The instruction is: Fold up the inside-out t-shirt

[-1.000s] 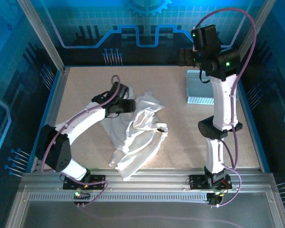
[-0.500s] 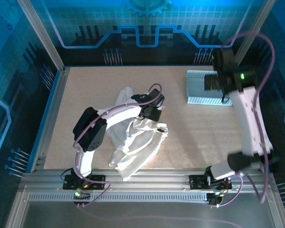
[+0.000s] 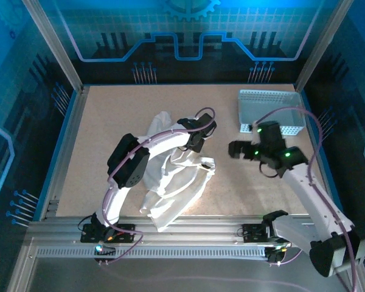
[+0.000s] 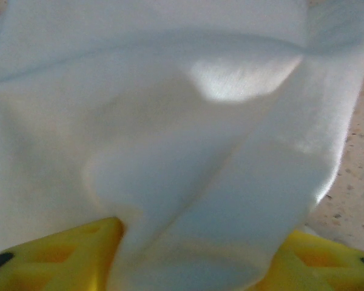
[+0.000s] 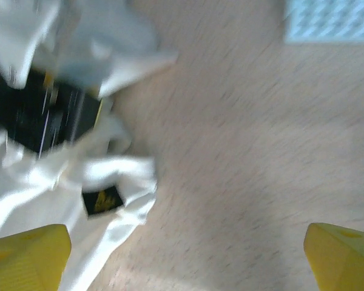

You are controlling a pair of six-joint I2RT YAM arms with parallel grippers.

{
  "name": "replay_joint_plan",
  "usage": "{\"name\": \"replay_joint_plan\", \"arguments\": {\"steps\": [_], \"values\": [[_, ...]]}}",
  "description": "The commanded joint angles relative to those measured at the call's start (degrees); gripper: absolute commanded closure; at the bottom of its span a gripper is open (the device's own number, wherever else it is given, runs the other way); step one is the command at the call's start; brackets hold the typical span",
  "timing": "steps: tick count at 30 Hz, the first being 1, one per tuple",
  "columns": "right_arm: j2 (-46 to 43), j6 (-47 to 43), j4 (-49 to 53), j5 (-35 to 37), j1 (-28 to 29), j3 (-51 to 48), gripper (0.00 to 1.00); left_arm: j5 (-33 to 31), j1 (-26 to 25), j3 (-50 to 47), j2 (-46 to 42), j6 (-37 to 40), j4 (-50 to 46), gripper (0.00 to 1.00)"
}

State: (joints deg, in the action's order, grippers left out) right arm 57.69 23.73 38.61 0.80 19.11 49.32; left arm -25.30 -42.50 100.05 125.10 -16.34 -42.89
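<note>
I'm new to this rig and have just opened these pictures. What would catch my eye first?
A crumpled white t-shirt lies mid-table, with the left claw down at its far edge and cloth draped between its yellow fingers. To the right, the right claw hangs open over the table. A perforated basket sits in the far right corner.

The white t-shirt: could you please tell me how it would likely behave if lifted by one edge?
The t-shirt lies crumpled in soft folds, so it would probably sag and trail, not hold shape. Its cloth looks thin, so likely light. Pushed, it would probably bunch up.
</note>
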Motion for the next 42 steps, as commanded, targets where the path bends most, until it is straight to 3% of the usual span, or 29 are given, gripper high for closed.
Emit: {"name": "replay_joint_plan", "arguments": {"steps": [1, 8, 12, 17, 21, 25, 27, 29, 33, 37, 42], "values": [[-0.61, 8.58, -7.66, 0.52, 4.76, -6.47, 0.0, -1.32, 0.46, 3.42, 2.13, 0.48, -3.48, 0.51], [8.81, 18.63, -20.27, -0.91, 16.07, -14.05, 0.0, 3.9, 3.06, 2.81, -0.8, -2.54, -1.61, 0.86], [16.13, 21.51, -28.2, -3.92, 20.19, -13.77, 0.03, 7.88, 5.27, 0.27, -4.37, -5.72, 0.71, 0.99], [25.65, 22.55, -26.88, -1.05, 23.77, -9.39, 0.23, 10.07, 7.46, -2.69, -9.56, -8.26, 2.8, 1.0], [27.37, 21.22, -24.6, 1.7, 23.95, -7.61, 0.54, 10.34, 9.15, -4.96, -14.09, -9.48, 3.9, 1.0], [24.0, 17.01, -13.17, 12.97, 23.95, -3.67, 0.87, 10.77, 13.05, -8.12, -20.35, -10.79, 4.86, 1.0], [21.21, 12.84, -8.72, 19.6, 23.51, -2.34, 0.97, 11.53, 15.66, -10.01, -24.13, -11.5, 5.89, 1.0], [17.84, 8.58, -5.13, 23.96, 21.41, -1.17, 1.0, 11.97, 18.34, -11.69, -27.97, -12.28, 6.39, 1.0], [7.48, -0.94, -1.02, 24.89, 12.38, 2.74, 1.0, 12.58, 23.28, -15.14, -36.49, -14.9, 7.11, 1.0], [-1.07, -7.91, -0.8, 19.01, 5.1, 7.63, 1.0, 15.81, 26.53, -22.32, -46.0, -17.85, 11.66, 1.0], [-2.75, -10.24, -1.36, 11.26, 5.39, 10.14, 1.0, 18.76, 27.12, -31.93, -52.88, -22.16, 12.27, 1.0]]}}
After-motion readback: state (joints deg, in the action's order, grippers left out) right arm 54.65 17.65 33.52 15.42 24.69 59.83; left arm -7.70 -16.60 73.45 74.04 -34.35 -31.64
